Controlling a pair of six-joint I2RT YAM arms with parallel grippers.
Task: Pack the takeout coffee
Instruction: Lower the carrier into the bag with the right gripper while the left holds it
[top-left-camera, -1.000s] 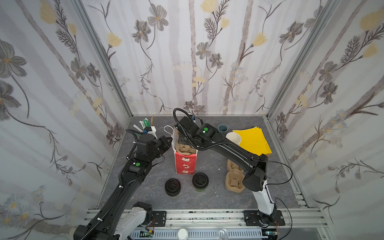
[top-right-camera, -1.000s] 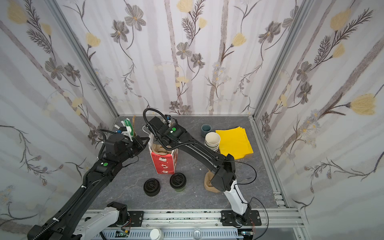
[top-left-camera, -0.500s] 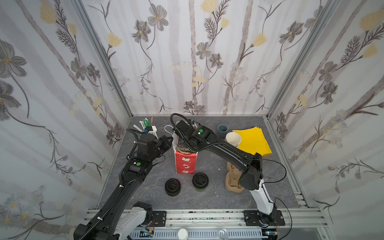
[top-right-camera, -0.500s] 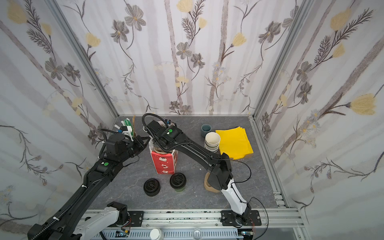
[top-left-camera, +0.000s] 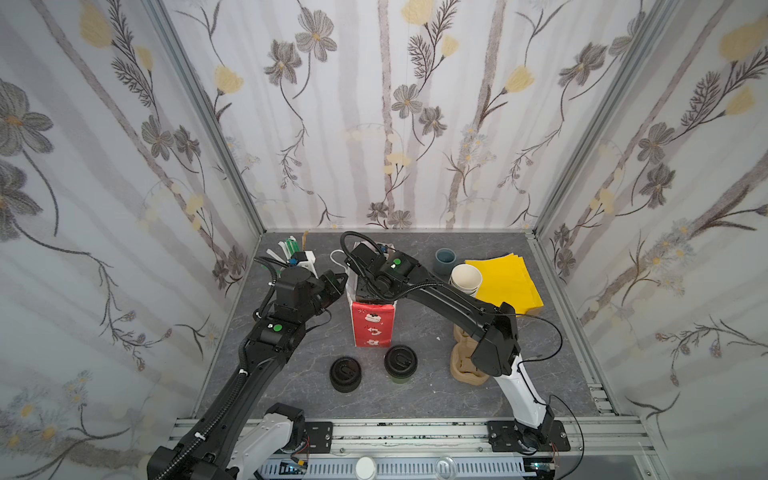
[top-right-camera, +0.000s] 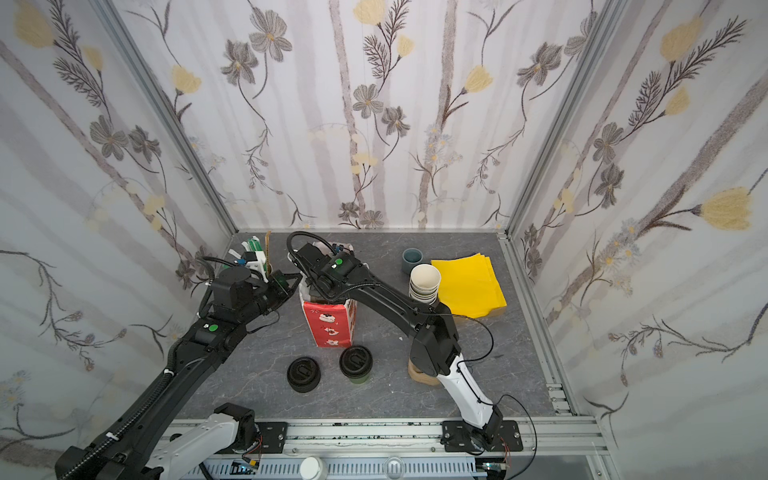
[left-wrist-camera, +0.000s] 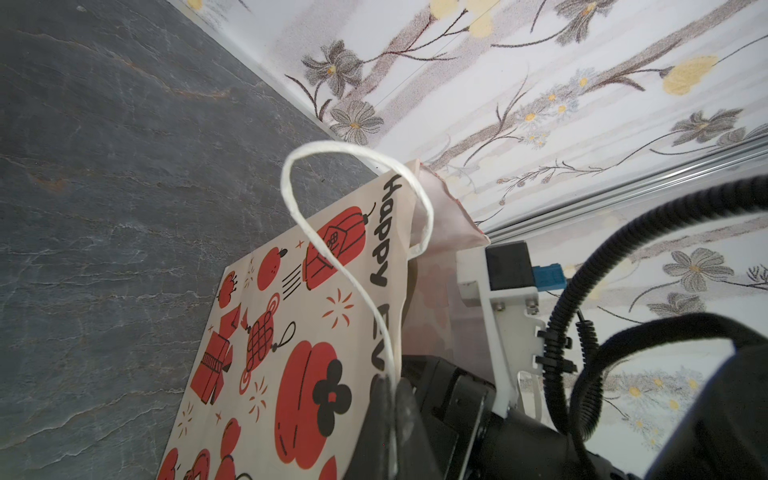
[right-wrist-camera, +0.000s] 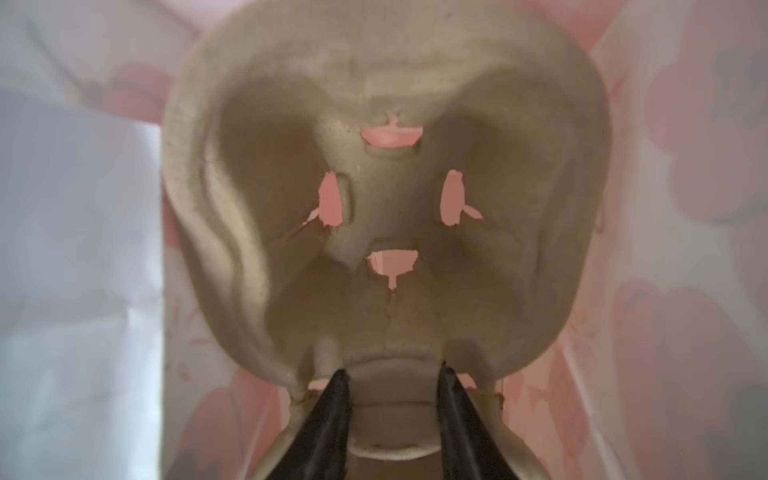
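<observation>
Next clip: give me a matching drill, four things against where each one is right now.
1 takeout coffee
2 pulp carrier in the right tool
3 yellow napkins
4 left tool

a inside the paper bag
b shut on the bag's rim
c standing in front of the bag
d beside the stacked cups

Pairs: 1-c, 2-a, 3-d, 4-b
</observation>
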